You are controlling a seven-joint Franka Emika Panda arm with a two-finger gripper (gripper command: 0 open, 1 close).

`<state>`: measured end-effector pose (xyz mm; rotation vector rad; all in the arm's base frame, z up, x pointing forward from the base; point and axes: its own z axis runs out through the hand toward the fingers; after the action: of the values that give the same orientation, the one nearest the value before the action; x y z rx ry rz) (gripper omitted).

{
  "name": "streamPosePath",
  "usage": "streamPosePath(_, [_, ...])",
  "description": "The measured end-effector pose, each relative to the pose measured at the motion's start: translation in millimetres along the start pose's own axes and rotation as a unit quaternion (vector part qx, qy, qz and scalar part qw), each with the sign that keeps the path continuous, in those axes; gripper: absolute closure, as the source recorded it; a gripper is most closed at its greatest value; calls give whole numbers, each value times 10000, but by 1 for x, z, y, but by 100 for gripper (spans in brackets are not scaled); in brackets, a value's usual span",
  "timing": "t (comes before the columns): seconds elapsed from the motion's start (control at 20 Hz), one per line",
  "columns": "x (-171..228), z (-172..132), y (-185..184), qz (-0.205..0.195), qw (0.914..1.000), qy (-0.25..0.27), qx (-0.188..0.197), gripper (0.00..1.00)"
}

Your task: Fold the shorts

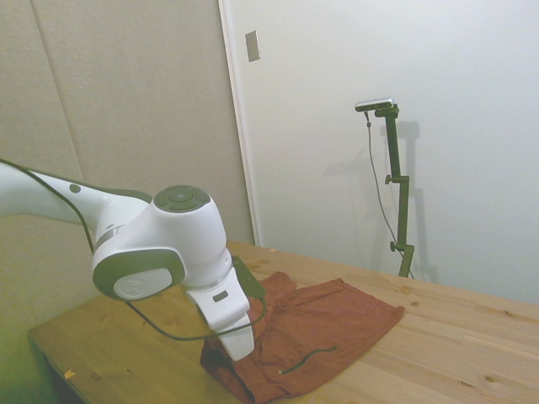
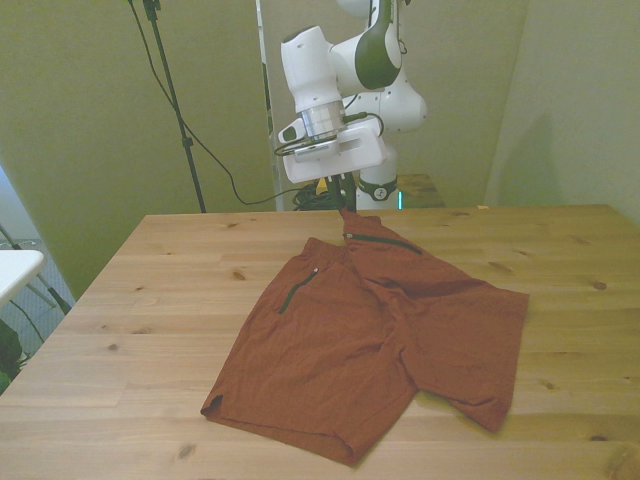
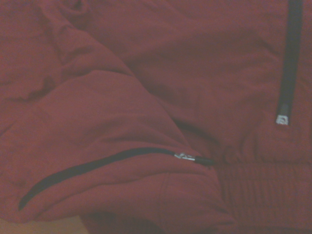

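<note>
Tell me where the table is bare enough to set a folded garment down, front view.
Bare wood lies on the table between the shorts and the front view's left edge, and on the front view's right past the leg hem. The strip along the near edge is thin. It is crowded at the far middle, where the gripper lifts the waistband.

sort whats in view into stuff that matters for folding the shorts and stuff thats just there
Part of the job:
- the rust-red shorts, spread on the table with one waistband corner lifted
- the gripper, up at that lifted corner by the dark zip

Just there:
- the wooden table
- the black cable behind the table
- a white edge at the front view's left
</note>
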<state>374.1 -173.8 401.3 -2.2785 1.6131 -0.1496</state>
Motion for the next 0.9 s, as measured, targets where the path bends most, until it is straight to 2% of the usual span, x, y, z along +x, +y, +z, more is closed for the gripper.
streamPosePath(0.15, [13,10,19,92,9999,-63,-90,0])
streamPosePath(0.4, [19,27,21,97,9997,-115,-212,0])
streamPosePath(0.9, [22,28,20,58,9997,-110,-225,0])
